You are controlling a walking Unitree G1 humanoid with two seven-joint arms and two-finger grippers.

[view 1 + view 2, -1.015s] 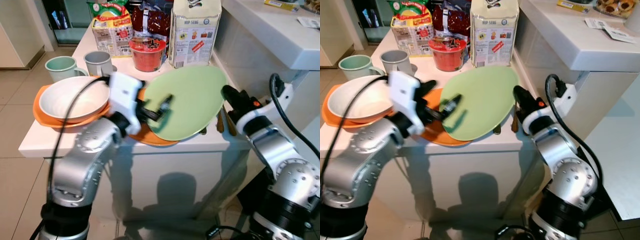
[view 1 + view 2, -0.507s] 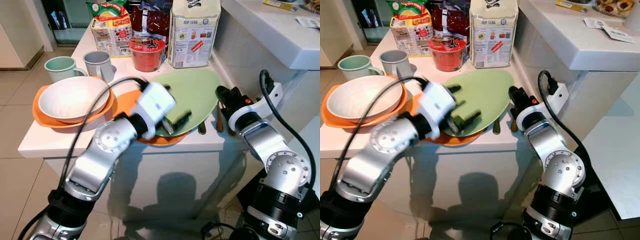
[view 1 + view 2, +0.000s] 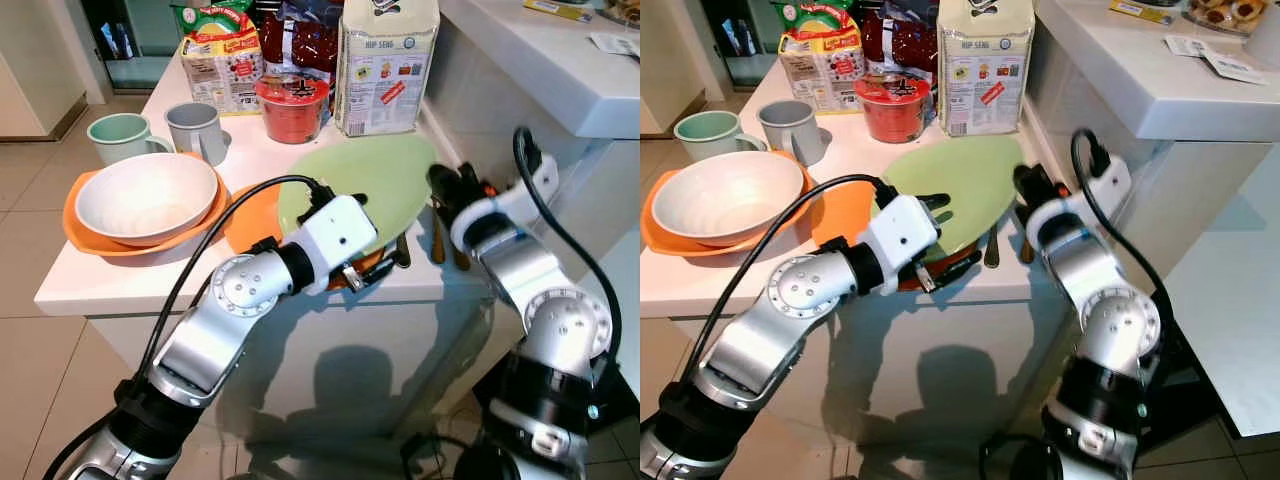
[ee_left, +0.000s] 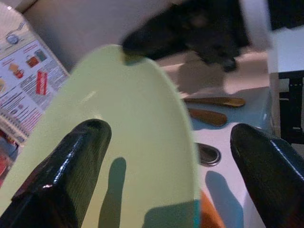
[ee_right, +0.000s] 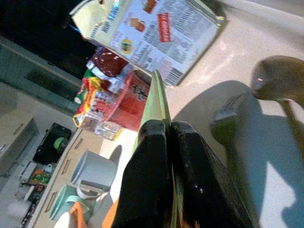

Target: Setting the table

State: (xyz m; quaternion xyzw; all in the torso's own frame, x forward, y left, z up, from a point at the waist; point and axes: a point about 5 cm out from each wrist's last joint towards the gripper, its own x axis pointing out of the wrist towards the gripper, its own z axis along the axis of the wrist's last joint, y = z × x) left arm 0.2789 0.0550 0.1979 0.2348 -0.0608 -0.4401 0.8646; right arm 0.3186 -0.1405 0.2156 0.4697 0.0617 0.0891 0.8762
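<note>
White counter top carries everything, its front edge running along the near side with tiled floor open below and to the left of it. At the middle of the front edge the green plate is held tilted, its near rim resting over an orange plate and its far rim raised toward the flour bag.

The plate's right rim is pinched by the right gripper, whose two black fingers are pressed together on the thin edge. The left gripper is set at the plate's near rim with its fingers spread wide apart, one on either side of the green surface; nothing is clamped between them.

Just right of the green plate, wooden-handled cutlery is laid close to the counter's right edge, beside the raised white ledge. Left of the green plate, a white bowl is seated in a second orange plate. Behind that, two mugs are stood, and a red cup and snack packets are lined up along the far side beside the flour bag.
</note>
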